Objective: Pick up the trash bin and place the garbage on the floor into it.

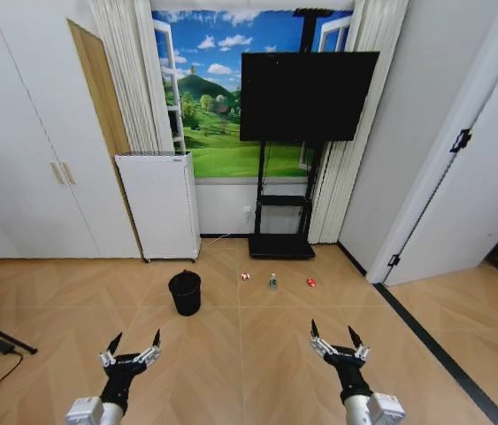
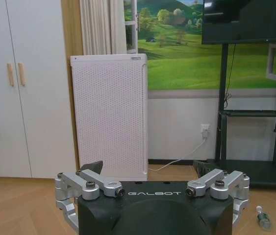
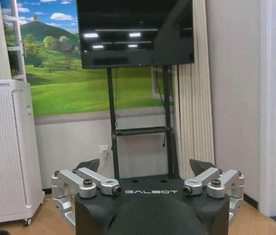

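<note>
Hovering low in frame, the left pincer (image 1: 131,345) and right pincer (image 1: 337,340) gape empty; reaching carelessly could topple the trash bin (image 1: 185,292) at centre.

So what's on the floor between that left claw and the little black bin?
Nothing: in the head view, bare floor lies between the open left gripper and the trash bin.
</note>
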Available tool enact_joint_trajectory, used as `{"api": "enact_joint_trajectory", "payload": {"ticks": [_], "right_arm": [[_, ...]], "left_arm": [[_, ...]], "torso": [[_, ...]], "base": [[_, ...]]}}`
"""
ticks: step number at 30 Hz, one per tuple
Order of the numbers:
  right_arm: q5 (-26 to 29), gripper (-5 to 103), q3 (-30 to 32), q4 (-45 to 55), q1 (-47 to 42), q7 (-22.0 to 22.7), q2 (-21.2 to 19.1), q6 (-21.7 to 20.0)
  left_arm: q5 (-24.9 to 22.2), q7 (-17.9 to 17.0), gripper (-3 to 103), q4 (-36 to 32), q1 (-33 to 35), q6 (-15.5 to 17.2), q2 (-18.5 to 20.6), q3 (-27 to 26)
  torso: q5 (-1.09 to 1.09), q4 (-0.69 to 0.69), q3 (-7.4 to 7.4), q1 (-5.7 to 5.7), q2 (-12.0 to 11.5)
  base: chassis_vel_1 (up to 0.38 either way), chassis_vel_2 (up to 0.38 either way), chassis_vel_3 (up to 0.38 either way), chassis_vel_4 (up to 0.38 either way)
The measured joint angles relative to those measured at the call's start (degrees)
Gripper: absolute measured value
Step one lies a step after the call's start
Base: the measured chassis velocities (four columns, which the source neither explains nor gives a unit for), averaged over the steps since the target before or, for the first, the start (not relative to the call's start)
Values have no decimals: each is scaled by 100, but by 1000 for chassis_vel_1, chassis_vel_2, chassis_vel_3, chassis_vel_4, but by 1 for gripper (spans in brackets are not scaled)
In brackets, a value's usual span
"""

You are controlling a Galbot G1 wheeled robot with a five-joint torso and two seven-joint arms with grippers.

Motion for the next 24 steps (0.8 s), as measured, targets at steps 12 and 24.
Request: {"api": "enact_joint_trajectory", "payload": {"ticks": [12, 24], "right_arm": [[-263, 100, 101, -226, 87, -13, -3, 439], [-289, 100, 112, -158, 0, 49, -56, 378]], "left_arm": [[-54, -61, 100, 33, -138, 81, 122, 23], [101, -98, 100, -233, 147, 129, 20, 198]], "torso": [[1, 0, 0, 0, 0], [2, 0, 0, 0, 0]], "base": [[0, 0, 0, 0], [0, 0, 0, 0]]}}
